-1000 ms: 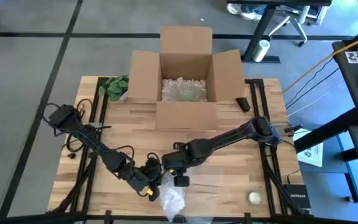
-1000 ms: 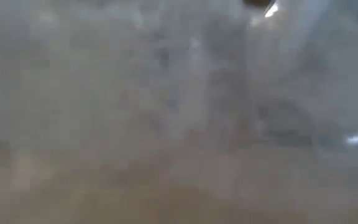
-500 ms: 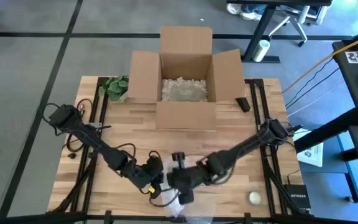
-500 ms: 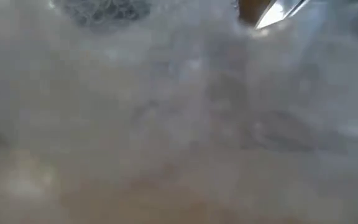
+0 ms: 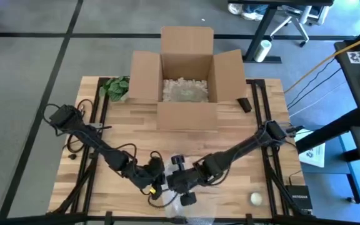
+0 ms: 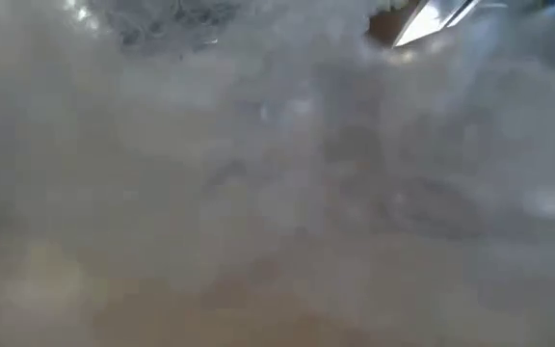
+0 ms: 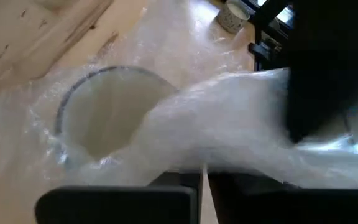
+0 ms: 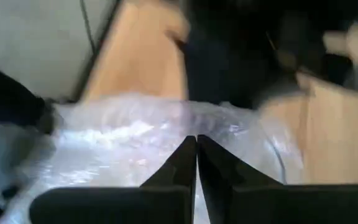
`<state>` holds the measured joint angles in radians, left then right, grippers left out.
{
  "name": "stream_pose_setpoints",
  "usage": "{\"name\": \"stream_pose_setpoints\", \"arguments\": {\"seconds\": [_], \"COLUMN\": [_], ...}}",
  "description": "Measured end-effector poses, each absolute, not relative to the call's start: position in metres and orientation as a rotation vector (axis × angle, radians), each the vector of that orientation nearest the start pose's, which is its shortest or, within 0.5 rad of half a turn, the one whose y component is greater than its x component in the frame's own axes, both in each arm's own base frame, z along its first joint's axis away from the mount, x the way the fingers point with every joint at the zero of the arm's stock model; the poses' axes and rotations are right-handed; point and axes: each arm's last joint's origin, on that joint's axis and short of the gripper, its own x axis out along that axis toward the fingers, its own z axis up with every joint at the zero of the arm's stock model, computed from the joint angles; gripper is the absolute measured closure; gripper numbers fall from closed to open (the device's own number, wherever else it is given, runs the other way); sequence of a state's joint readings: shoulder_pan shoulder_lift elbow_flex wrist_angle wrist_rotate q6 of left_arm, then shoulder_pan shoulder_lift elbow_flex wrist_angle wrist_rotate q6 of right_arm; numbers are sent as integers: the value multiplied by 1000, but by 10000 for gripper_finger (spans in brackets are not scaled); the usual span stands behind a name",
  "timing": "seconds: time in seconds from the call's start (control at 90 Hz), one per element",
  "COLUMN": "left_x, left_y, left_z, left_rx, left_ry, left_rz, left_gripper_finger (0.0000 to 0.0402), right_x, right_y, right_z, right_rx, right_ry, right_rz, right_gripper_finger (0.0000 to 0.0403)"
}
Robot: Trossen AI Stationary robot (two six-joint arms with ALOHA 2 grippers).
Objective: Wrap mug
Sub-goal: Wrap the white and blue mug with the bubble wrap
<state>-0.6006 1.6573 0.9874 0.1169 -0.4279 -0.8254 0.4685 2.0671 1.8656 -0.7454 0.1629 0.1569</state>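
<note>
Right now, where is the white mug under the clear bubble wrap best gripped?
Probably at the white mug's round rim, one finger inside the mouth and one outside, coming from the left claw's side. Through the clear bubble wrap the open mouth faces that wrist camera, and no handle shows.

Overhead, table-level, two wrist cameras share bubble wrap [image 7: 229,130]

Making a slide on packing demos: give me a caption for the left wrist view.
Left gripper shut on bubble wrap folded over a white mug on the wooden table.
</note>
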Motion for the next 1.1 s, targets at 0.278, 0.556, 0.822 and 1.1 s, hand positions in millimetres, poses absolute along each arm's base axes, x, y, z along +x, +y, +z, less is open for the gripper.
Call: {"name": "stream_pose_setpoints", "arguments": {"seconds": [0.278, 0.556, 0.822, 1.1], "left_x": [283, 249, 249, 270], "left_y": [-190, -207, -213, -205], "left_z": [224, 239, 226, 211], "left_rx": [-489, -483, -511, -418], "left_ry": [535, 516, 526, 516], "left_rz": [34, 78, 138, 166], "left_gripper_finger": [402, 402, 402, 402], "right_x": [421, 435, 442, 442], "right_y": [174, 169, 168, 170], "right_z": [261, 223, 193, 194], "right_rx": [-58, 15, 89, 116], "right_ry": [964, 1086, 1184, 1184], "right_rz": [168, 214, 268, 321], "right_gripper_finger": [403, 403, 403, 403]}}
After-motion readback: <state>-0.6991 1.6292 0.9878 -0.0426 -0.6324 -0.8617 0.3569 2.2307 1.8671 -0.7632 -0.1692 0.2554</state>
